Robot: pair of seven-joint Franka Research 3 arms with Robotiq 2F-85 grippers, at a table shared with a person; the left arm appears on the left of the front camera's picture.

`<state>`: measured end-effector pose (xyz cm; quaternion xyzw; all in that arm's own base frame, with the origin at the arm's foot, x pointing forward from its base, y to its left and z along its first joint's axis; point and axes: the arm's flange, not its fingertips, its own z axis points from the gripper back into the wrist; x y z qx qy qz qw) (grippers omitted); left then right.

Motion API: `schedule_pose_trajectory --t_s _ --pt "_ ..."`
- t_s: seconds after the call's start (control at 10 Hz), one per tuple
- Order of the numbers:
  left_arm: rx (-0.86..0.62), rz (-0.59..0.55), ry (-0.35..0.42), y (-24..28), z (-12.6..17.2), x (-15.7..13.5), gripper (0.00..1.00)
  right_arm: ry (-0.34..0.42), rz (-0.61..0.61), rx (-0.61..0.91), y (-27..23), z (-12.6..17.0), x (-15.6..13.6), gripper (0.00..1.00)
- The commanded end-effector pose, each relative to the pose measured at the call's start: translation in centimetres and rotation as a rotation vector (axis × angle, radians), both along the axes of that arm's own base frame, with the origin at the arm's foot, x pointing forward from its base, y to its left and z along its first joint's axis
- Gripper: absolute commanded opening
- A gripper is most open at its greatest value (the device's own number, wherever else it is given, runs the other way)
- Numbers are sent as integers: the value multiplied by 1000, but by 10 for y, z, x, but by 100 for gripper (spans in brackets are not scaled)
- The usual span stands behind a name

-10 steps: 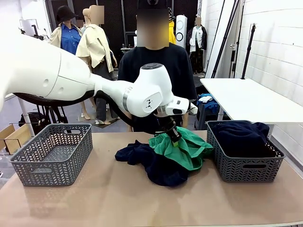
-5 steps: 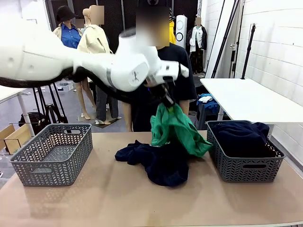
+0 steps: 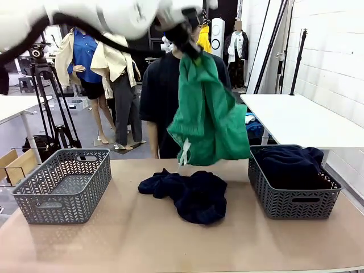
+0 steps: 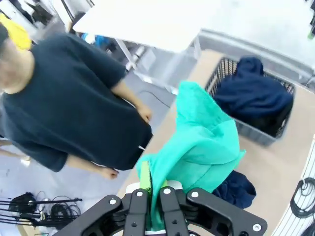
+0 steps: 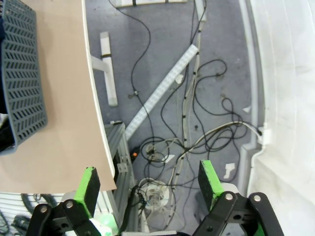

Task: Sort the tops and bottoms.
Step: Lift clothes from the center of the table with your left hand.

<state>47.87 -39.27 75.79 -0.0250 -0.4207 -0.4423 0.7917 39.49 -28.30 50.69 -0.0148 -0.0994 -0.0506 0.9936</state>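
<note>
A green garment point(image 3: 207, 116) hangs high over the middle of the table, and my left gripper point(image 3: 185, 38) is shut on its top edge. In the left wrist view the same green garment point(image 4: 199, 147) bunches between the closed fingers of the left gripper point(image 4: 152, 189). A dark navy garment point(image 3: 190, 193) lies crumpled on the table below it. The right basket point(image 3: 293, 199) holds dark navy clothing point(image 3: 290, 165). The left basket point(image 3: 62, 185) stands at the table's left. My right gripper point(image 5: 147, 184) is open past the table's edge, above the floor, with nothing between its fingers.
A person in a dark top point(image 3: 159, 96) stands at the far side of the table, behind the hanging garment. A white table point(image 3: 296, 116) is at the back right. Cables point(image 5: 197, 113) lie on the floor under my right gripper.
My left gripper has risen from the pile to high above the table, lifting the green garment clear of the navy one. The right gripper has not changed.
</note>
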Motion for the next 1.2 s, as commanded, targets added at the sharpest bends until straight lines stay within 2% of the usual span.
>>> schedule_pose_trajectory --t_s 0.0,0.2,0.3,0.5,0.7,1.0,1.1 --pt "-2 105 -66 -1 49 -11 0 8 3 -14 -1 0 0 100" --pt "-37 182 -135 8 115 -42 0 8 3 -14 -1 0 0 100" --pt "-25 194 -154 8 130 -60 0 8 3 -14 -1 0 0 100" --pt "45 262 -194 8 133 -88 0 8 3 -14 -1 0 0 100" --pt "77 308 -181 27 134 -105 0 8 3 -14 -1 0 0 100" --pt "108 361 -156 58 127 -116 0 8 3 -14 -1 0 0 100" --pt "94 301 -172 37 135 -106 0 8 3 -14 -1 0 0 100"
